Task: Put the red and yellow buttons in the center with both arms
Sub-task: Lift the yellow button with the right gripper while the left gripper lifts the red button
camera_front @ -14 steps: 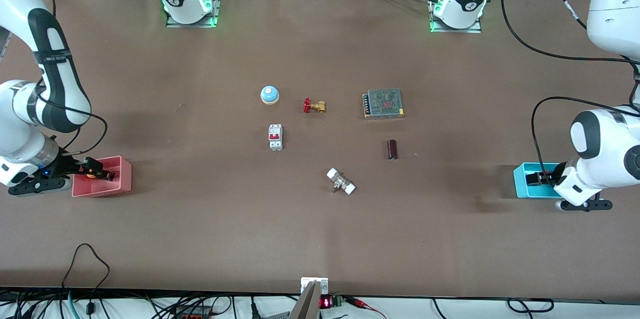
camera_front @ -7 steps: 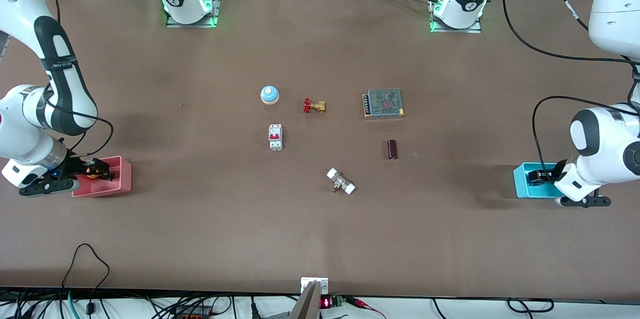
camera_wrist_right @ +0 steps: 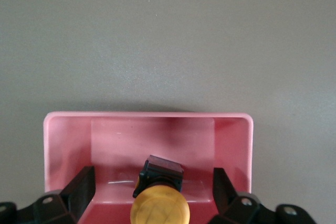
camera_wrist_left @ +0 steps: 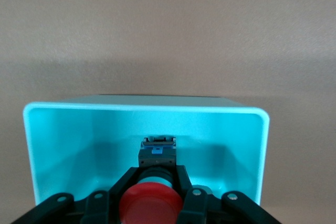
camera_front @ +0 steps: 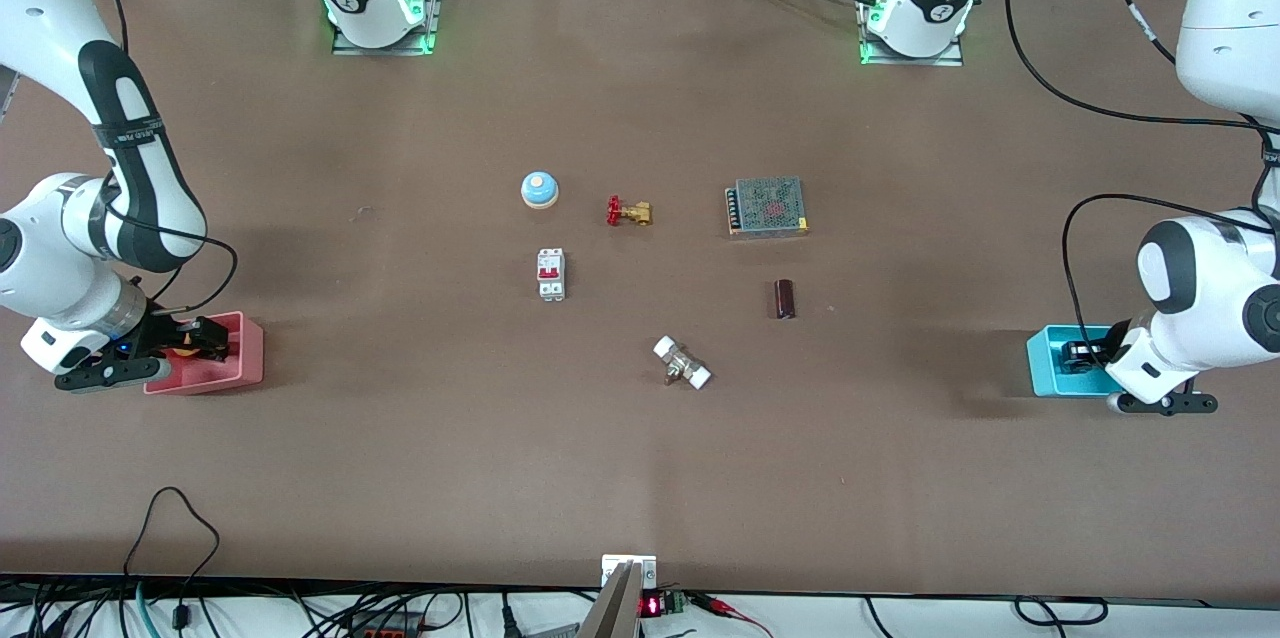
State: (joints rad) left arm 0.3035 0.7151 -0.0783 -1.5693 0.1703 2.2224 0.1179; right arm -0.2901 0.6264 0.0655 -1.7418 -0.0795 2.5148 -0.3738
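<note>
The red button (camera_wrist_left: 146, 205) lies in the cyan tray (camera_wrist_left: 142, 107) at the left arm's end of the table. My left gripper (camera_wrist_left: 157, 174) is down in that tray (camera_front: 1045, 368), shut on the button's black neck; in the front view the gripper (camera_front: 1085, 355) hides the button. The yellow button (camera_wrist_right: 160, 211) lies in the pink tray (camera_wrist_right: 147, 115) at the right arm's end. My right gripper (camera_wrist_right: 152, 182) is open, with one finger on each side of the button and not touching it. In the front view the right gripper (camera_front: 197, 343) is over the pink tray (camera_front: 235, 373).
Around the table's middle lie a light-blue dome (camera_front: 539, 189), a brass valve with a red handle (camera_front: 628, 212), a white circuit breaker (camera_front: 551, 274), a metal power supply (camera_front: 767, 206), a dark cylinder (camera_front: 785, 299) and a white-ended fitting (camera_front: 682, 363).
The right arm's elbow has swung a little toward the table's middle while its gripper stays over the pink tray. The left arm has shifted only slightly at the cyan tray.
</note>
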